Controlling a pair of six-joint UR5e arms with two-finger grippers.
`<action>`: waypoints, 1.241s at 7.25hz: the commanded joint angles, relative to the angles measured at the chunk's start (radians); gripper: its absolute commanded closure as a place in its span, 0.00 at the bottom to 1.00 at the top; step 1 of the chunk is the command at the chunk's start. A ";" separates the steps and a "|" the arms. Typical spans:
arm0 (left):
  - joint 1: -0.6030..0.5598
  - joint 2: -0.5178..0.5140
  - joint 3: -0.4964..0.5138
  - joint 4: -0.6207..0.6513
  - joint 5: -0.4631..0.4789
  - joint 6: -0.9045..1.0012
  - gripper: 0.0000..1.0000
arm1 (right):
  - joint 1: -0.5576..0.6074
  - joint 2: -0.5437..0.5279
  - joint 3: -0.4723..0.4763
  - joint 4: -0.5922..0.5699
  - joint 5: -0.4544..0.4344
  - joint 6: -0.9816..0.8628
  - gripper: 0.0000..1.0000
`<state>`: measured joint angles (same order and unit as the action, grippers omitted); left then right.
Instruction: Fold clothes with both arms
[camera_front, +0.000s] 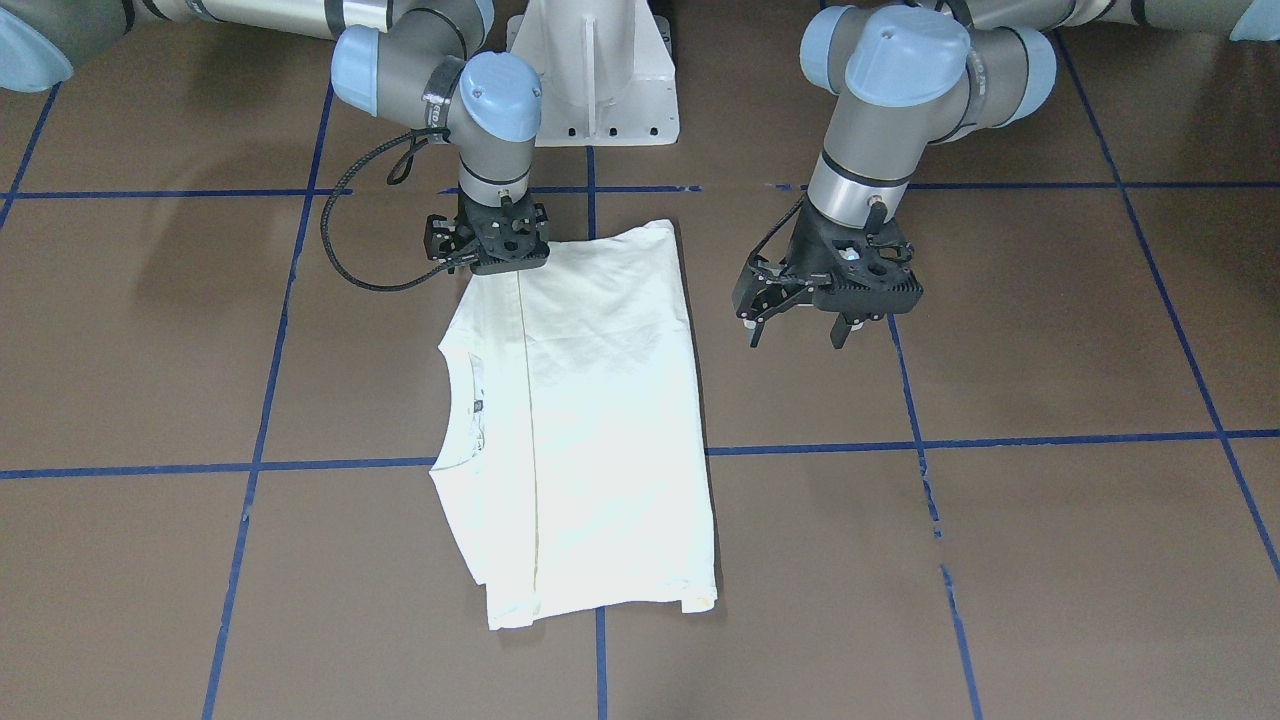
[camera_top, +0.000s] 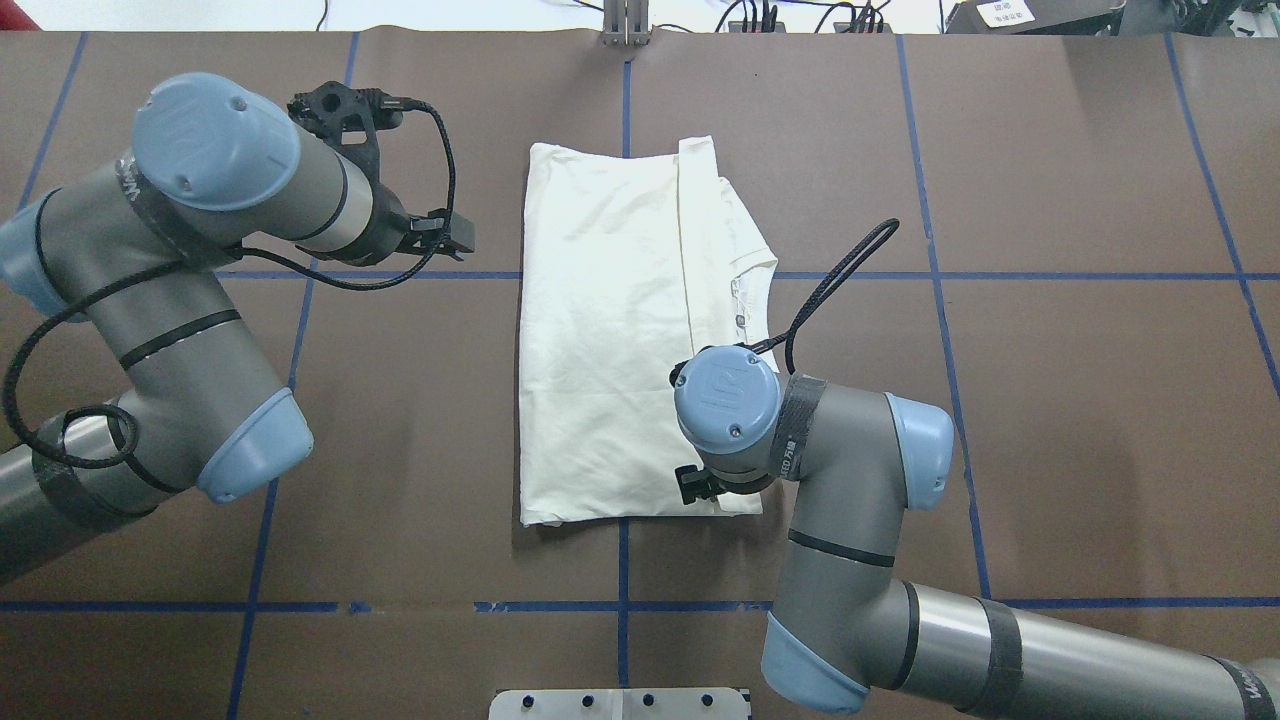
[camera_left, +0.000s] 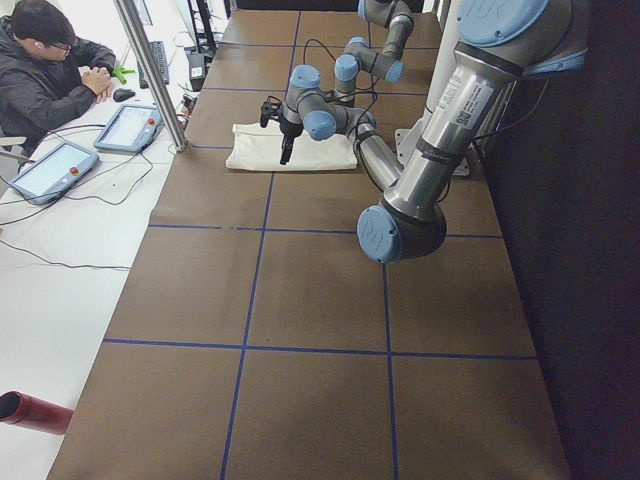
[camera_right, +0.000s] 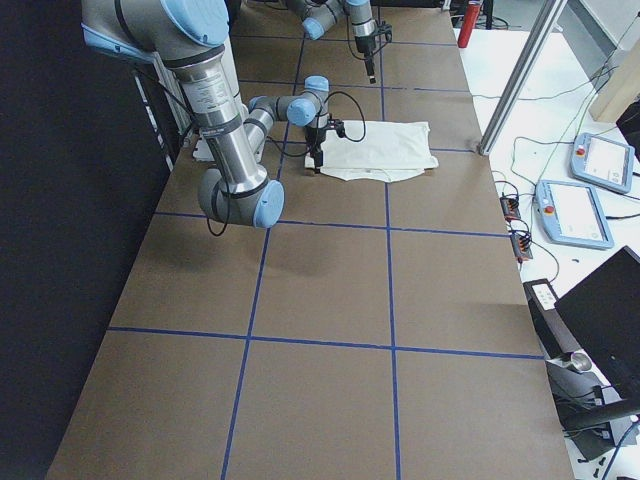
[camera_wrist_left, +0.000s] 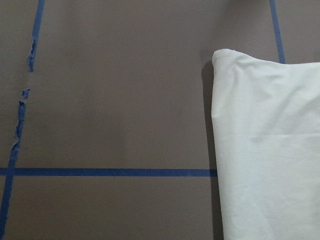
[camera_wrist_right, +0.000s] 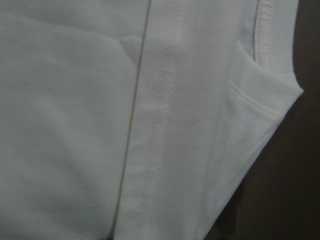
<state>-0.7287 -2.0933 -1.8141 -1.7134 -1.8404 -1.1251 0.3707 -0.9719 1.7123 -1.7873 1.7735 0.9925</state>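
The cream T-shirt (camera_front: 600, 420) lies folded into a long rectangle, plain side up, on the brown bench (camera_front: 1000, 560), its neckline at one long edge. Beyond it, the left pincer (camera_front: 797, 335) hovers released just beside the shirt. Farthest back, the right pincer (camera_front: 489, 255) sits on the shirt's corner; I cannot tell whether it is clenched.

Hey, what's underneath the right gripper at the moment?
The folded cream T-shirt lies there: its corner nearest the robot sits under the right gripper. The fingertips are covered by the gripper's own body, so I cannot tell whether it is clenched or grasping anything.
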 joint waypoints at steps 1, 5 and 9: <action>0.011 -0.002 -0.001 -0.002 -0.002 -0.031 0.00 | 0.014 -0.001 0.006 -0.032 0.001 -0.006 0.00; 0.012 -0.010 -0.002 -0.002 -0.003 -0.033 0.00 | 0.066 -0.040 0.029 -0.038 0.003 -0.040 0.00; 0.025 -0.013 -0.004 -0.002 -0.003 -0.048 0.00 | 0.137 -0.177 0.171 -0.037 0.006 -0.136 0.00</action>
<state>-0.7057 -2.1055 -1.8175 -1.7150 -1.8438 -1.1724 0.4784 -1.1314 1.8423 -1.8221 1.7740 0.8691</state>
